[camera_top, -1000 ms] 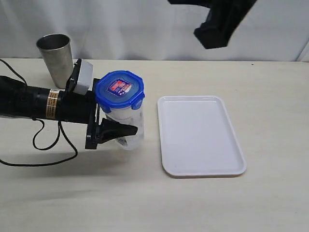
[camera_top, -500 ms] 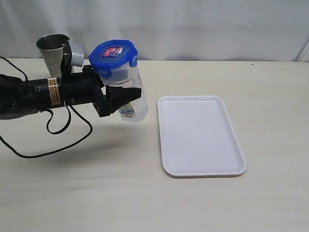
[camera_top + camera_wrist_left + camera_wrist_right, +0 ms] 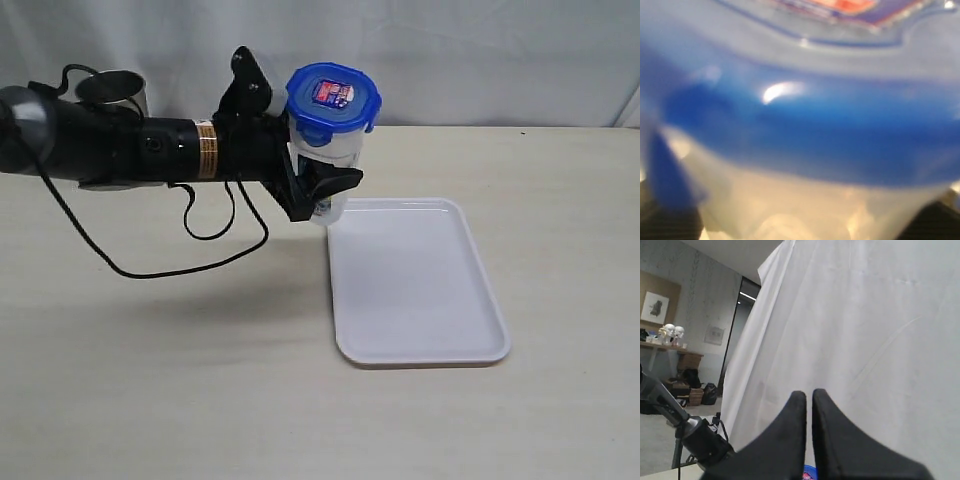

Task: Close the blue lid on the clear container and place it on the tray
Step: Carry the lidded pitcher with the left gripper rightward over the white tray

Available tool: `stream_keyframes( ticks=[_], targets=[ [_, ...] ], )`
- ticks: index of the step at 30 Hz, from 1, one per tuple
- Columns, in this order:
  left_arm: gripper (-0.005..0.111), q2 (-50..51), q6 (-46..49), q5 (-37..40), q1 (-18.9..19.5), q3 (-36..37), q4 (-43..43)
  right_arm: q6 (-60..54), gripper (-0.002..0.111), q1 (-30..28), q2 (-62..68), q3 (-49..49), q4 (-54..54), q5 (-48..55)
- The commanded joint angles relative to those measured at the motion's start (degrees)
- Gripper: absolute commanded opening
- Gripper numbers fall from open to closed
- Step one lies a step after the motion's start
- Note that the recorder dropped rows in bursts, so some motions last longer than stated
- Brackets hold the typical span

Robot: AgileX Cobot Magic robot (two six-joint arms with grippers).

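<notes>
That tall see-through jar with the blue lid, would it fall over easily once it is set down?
Probably tippy: the jar is tall and narrow. It looks empty, so likely light, and the blue lid adds weight up top. Smooth plastic may slip.

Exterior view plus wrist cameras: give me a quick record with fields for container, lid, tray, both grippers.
tray: flat on the table, nothing on it
clear container: upright, lifted off the table, near the tray's far left corner
blue lid: on the container
left gripper: holding the clear container
right gripper: shut, empty, outside the exterior view
steel cup: behind the left arm
</notes>
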Motion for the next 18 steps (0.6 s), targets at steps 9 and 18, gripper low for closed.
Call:
stream_keyframes(
  ticks=[9,18],
  targets=[
    [0.000,-0.66,10.60,23.59,-7.75,-6.58,7.74,0.53,0.005,-0.15,-1.29,3.02,0.71,9.03],
    [0.000,-0.30,32.95,36.19,-13.39,-8.74,8.19,0.53,0.005,-0.15,-1.29,3.02,0.71,16.16]
  ],
)
